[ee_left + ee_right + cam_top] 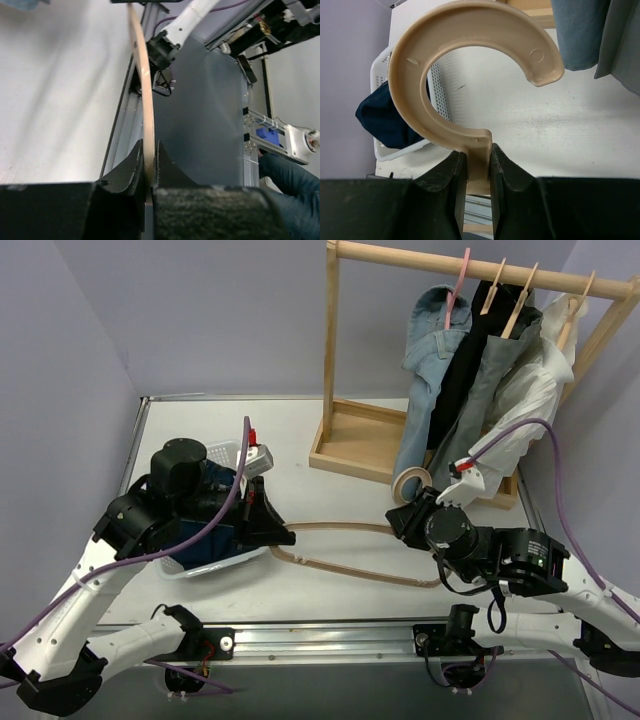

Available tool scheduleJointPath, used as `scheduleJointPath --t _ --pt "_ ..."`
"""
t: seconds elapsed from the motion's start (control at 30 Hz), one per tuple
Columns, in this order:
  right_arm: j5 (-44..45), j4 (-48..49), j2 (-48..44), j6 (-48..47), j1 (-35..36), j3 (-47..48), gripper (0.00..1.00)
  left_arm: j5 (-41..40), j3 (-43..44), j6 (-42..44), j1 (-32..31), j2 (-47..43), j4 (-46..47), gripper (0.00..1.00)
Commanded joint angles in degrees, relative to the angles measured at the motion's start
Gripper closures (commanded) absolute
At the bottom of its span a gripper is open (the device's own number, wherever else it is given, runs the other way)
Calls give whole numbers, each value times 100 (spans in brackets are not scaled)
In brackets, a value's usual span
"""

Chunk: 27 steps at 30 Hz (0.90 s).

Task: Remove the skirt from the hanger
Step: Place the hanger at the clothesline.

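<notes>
Pinching a bare hanger [350, 568] in left gripper [148, 152] and right gripper [479, 156], treat the skirt in the basket as already off; leave it there.

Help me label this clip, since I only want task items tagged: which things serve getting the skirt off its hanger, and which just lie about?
Job: navy skirt in the white basket, already off the hanger; tan curved-hook hanger, gripped by left pincer and right pincer.
Lying about: white perforated basket; light-blue denim garment; white ruffled blouse; pink plastic hanger.
</notes>
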Motion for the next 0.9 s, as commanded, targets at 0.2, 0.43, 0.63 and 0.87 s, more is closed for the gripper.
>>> scheduleJointPath --t 0.2,0.43,0.63,0.87 --pt "206 104 -515 -44 -29 123 25 -2861 810 384 -37 312 -1122 98" --pt "382 6 -1288 106 -29 62 19 -3578 1514 552 -28 611 -1186 98" --pt "321 95 -1720 264 -20 -263 21 -3946 2120 526 -19 962 -290 98" --pt "154 94 -1703 431 -37 -413 22 -4860 3621 998 68 1744 406 98"
